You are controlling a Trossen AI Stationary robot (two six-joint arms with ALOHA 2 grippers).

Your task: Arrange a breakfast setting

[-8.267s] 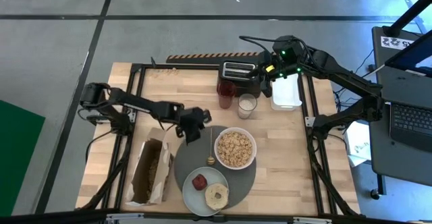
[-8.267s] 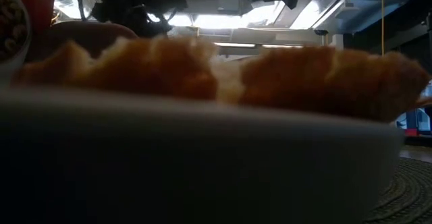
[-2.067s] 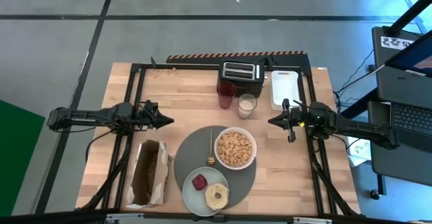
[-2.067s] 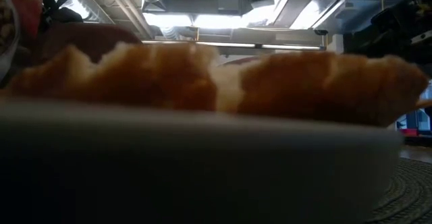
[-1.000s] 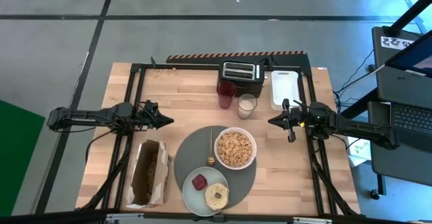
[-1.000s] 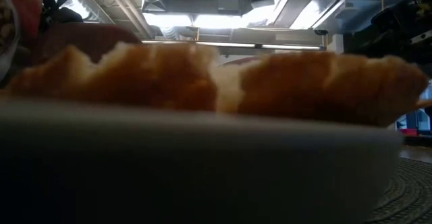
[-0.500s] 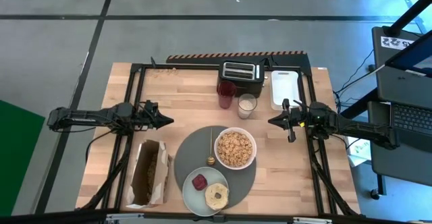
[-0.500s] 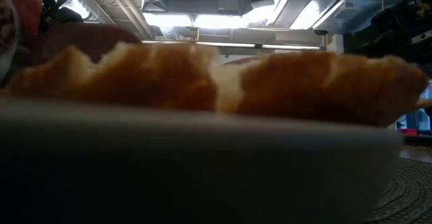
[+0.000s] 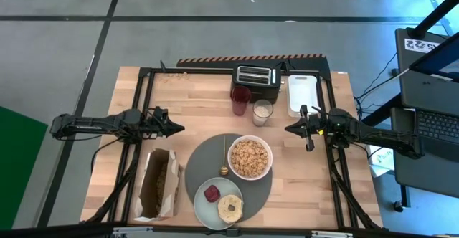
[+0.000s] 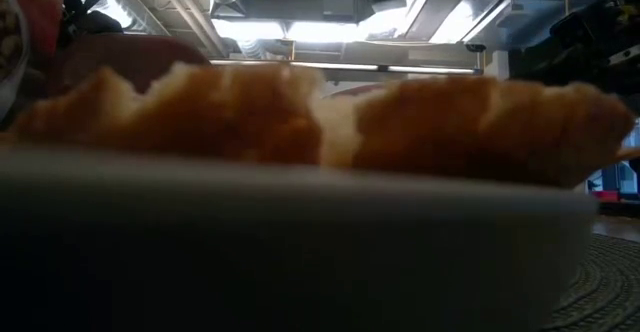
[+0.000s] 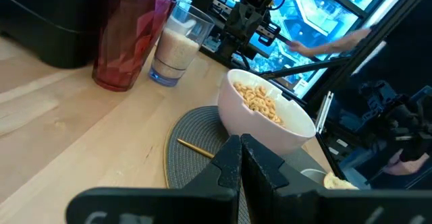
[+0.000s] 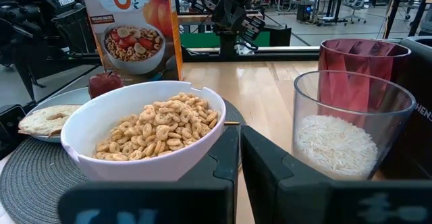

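Gold-handled small spoon [image 9: 224, 156] lengthwise toward toaster [image 9: 257, 76], left gripper [image 9: 178, 128], right gripper [image 9: 288, 129] closed, empty

- Grey concrete floor [image 9: 64, 44] crossed by dark tape lines, with a green mat [image 9: 14, 152] off the surface's left edge.
- Pale wooden surface [image 9: 201, 102] framed by black rails.
- Laptop [image 9: 436, 127] on a stand past the right edge.
- Ceiling ducts and bright strip lights [image 10: 300, 27] overhead.

White bowl [image 9: 249, 158], dark-grey placemat [image 9: 204, 168], pale mint-green plate [image 9: 208, 208], red tumbler [image 9: 240, 100].
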